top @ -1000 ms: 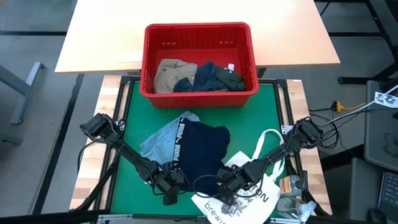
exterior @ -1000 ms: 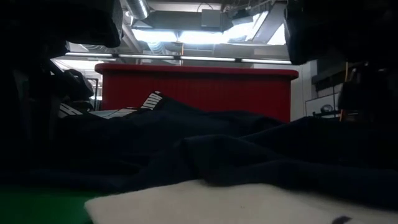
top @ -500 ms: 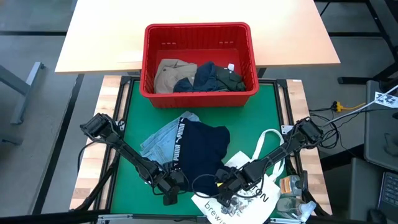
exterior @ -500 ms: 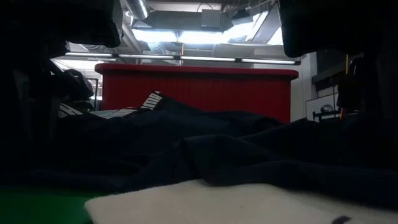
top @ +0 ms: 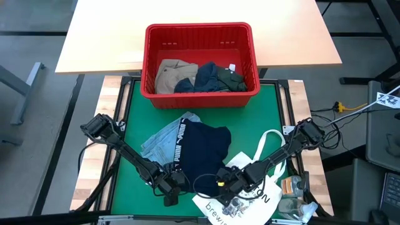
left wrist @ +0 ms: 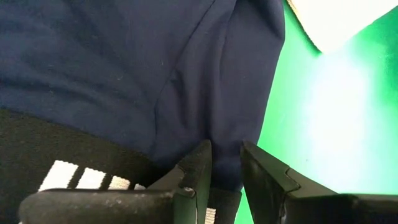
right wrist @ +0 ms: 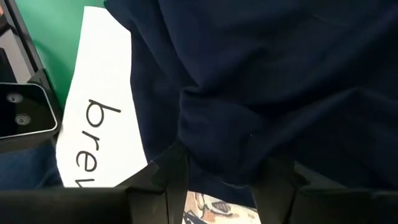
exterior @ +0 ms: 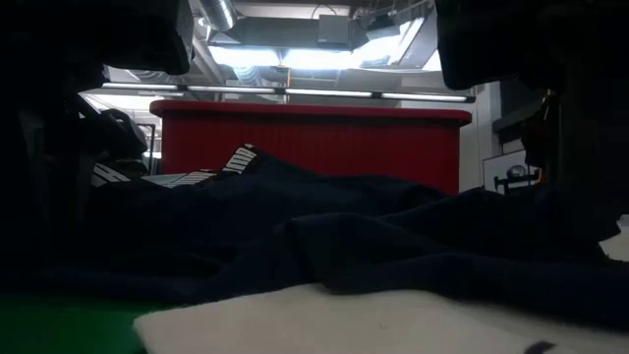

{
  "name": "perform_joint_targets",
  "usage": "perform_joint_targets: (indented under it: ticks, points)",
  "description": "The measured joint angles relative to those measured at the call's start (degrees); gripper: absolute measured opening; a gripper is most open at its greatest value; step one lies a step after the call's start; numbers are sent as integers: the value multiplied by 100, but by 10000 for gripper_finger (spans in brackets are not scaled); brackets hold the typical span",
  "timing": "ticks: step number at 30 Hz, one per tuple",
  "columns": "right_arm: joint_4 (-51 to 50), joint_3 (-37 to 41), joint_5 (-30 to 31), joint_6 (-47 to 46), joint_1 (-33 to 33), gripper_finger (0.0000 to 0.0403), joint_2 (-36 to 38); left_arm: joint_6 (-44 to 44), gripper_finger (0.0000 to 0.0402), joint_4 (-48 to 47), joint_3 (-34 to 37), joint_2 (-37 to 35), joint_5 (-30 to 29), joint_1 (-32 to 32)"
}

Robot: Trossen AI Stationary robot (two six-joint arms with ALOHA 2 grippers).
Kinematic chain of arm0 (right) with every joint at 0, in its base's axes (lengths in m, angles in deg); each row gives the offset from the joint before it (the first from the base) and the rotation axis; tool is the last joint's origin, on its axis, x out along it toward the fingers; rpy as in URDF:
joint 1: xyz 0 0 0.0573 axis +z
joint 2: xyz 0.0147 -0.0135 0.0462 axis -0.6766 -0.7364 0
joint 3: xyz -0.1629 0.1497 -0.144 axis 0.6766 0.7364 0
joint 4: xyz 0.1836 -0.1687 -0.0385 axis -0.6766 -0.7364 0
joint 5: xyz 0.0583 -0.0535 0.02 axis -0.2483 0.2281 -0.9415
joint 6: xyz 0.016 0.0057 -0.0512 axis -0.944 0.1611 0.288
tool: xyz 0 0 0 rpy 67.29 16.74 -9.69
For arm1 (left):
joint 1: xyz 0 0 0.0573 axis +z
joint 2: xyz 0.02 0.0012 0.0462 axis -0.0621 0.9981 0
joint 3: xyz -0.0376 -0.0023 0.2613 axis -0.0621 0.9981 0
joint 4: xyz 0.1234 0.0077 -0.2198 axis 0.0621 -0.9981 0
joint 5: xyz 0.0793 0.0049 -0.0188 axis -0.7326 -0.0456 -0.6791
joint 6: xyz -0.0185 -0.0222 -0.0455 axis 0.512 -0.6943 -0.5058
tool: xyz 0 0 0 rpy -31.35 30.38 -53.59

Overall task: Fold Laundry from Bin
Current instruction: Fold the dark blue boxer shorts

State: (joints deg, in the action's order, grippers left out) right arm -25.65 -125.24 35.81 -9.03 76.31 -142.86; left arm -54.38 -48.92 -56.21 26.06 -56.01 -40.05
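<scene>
Two grippers work the near edge of a navy garment [top: 201, 153] that lies spread on the green mat [top: 131, 115] of the table, about the middle of the high view. The left gripper [top: 173, 189] sits at roughly 7 o'clock from the garment; in its wrist view the fingers [left wrist: 194, 171] stand close together over the navy hem, with nothing pinched between them. The right gripper [top: 225, 184] sits at about 5 o'clock, its fingers [right wrist: 171, 171] set a little wider — open at the edge of the navy cloth, not yet closed on it. Under that corner lies a white tote bag [top: 262, 187] with dark lettering.

A light blue denim garment [top: 161, 137] pokes out from under the navy one at 9 to 10 o'clock, beside the white-lettered waistband [top: 179, 140]. At 12 o'clock, the red bin [top: 200, 31] holds more laundry — a khaki piece [top: 170, 74], a navy-blue piece [top: 203, 75] and a dark green piece [top: 230, 79].
</scene>
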Motion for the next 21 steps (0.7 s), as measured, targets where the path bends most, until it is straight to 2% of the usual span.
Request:
perform_joint_targets:
  ticks: [8,12,17,21]
  points:
    - [43,0,-55,-64,0,142,-163,-2,82,1,0,0,-2,-53]
    - [38,0,50,-50,0,99,-168,-22,81,-2,0,0,-17,-86]
    - [37,0,49,24,4,15,-170,-22,81,-2,0,0,-20,-111]
    - [35,0,-47,46,4,22,-152,-22,81,-4,0,0,-20,-118]
